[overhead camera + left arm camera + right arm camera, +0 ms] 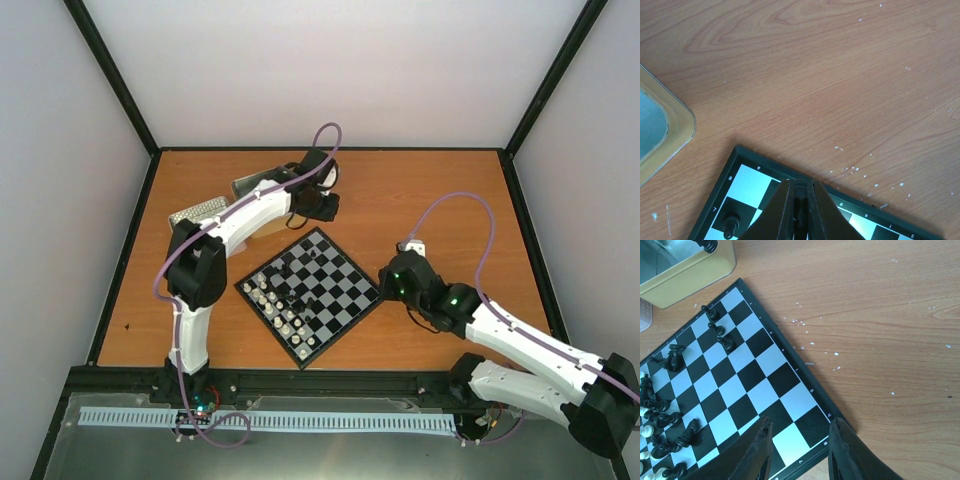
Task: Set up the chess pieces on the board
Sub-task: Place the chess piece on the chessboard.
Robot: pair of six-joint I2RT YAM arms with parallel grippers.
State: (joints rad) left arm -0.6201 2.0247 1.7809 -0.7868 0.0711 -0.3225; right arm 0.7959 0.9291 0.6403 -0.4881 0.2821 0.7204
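We see right gripper (799, 450) part open and empty at board (782, 380) corner, black pieces (719, 331) ahead-left of it; left gripper (799, 212) is pinched closed over the far corner.

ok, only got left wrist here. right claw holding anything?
Observer: No. The right claw is open over a corner of the board, with nothing in it.
Operator: Where are the white pieces?
Observer: In the top view, the white pieces line the board's near-left edge.
Operator: Anything in the tin?
Observer: The right wrist view shows no piece in the tin. The rest of its inside is out of frame.
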